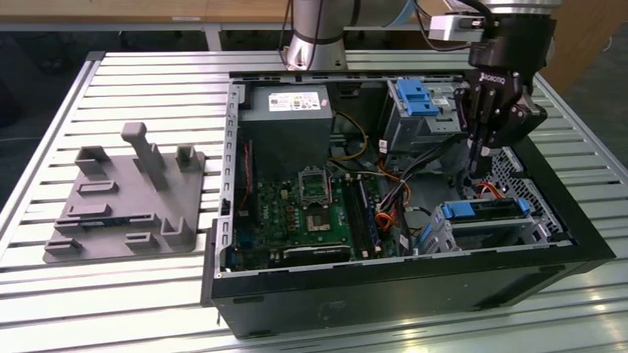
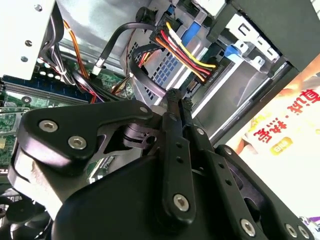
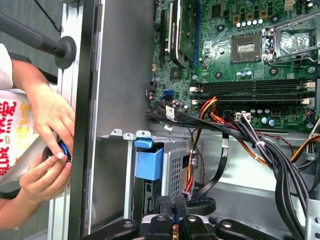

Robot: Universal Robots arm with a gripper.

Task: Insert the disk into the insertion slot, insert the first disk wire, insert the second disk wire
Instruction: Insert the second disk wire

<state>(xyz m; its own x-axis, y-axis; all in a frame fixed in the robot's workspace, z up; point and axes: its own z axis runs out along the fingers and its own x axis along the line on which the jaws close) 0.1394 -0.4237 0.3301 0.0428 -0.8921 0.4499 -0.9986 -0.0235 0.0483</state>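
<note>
The disk (image 1: pixel 487 211), in its blue carrier (image 3: pixel 149 162), sits inside the insertion slot (image 1: pixel 496 234), a perforated silver cage at the case's front corner on the exterior view's right. My gripper (image 1: pixel 478 170) hangs just above the cage's rear end, fingers pointing down. Both wrist views show the gripper (image 2: pixel 180 100) (image 3: pixel 172 202) shut, its fingers pressed together; whether a thin wire lies between them I cannot tell. A red, yellow and black wire bundle (image 2: pixel 187 52) ends at the cage just beyond the fingertips. A red wire (image 1: pixel 487 193) loops right under the gripper.
The open computer case (image 1: pixel 393 287) holds a motherboard (image 1: pixel 294 213), a power supply (image 1: pixel 284 125) and a taller grey bay with a blue latch (image 1: pixel 417 99). A grey fixture (image 1: pixel 128 198) lies on the exterior view's left. A person's hands (image 3: pixel 45 125) work just outside the case wall.
</note>
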